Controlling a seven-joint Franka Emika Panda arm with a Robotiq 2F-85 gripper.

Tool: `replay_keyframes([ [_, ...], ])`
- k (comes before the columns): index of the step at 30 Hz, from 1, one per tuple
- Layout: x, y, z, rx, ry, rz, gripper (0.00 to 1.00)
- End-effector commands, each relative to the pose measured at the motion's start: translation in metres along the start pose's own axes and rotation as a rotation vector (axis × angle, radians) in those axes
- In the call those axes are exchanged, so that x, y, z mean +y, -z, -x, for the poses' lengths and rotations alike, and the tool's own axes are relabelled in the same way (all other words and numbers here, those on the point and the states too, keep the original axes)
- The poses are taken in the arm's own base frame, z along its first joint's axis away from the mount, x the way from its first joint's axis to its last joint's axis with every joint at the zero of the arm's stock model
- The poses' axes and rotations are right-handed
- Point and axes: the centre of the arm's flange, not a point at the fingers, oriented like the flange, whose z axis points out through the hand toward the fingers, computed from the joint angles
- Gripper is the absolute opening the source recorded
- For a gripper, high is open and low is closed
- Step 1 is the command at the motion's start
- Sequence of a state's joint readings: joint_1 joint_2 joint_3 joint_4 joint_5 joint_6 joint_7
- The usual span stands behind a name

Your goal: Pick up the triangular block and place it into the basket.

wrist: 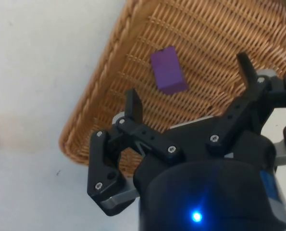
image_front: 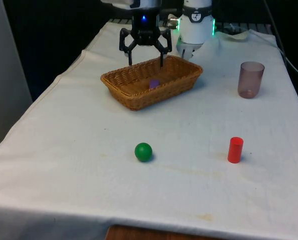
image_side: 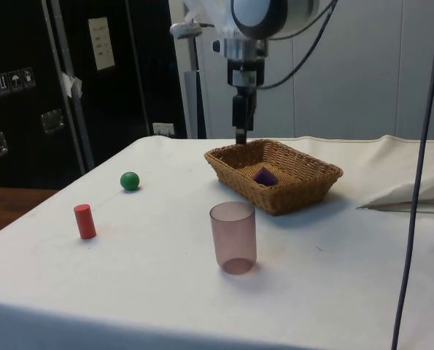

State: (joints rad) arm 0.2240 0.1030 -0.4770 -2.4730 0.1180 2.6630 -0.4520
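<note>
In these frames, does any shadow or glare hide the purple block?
Front view: purple block lies evenly lit inside the wicker basket. Side view: basket wall shades it slightly, still readable. Wrist view: no glare; the open gripper does not cover it.

Purple block (image_front: 154,83) lies in wicker basket (image_front: 119,80) (on its side).

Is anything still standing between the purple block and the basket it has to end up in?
Nothing visible does. The purple block already lies on the floor of the basket, with the open gripper above the basket, holding nothing.
</note>
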Motion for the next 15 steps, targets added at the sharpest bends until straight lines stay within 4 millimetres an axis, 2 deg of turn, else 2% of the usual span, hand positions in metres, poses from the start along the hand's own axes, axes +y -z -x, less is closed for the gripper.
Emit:
replay_keyframes([
  [1,-0.001,0.002,-0.002,-0.006,-0.003,0.003,1.0],
  [3,-0.003,0.011,-0.008,-0.002,-0.002,-0.005,1.0],
  [4,-0.002,0.006,-0.004,0.002,0.0,-0.007,1.0],
  [5,-0.004,0.014,-0.01,0.0,-0.001,-0.008,1.0],
  [12,-0.009,0.028,-0.018,0.018,0.006,-0.027,1.0],
  [15,-0.016,0.039,-0.028,0.016,0.005,-0.028,1.0],
])
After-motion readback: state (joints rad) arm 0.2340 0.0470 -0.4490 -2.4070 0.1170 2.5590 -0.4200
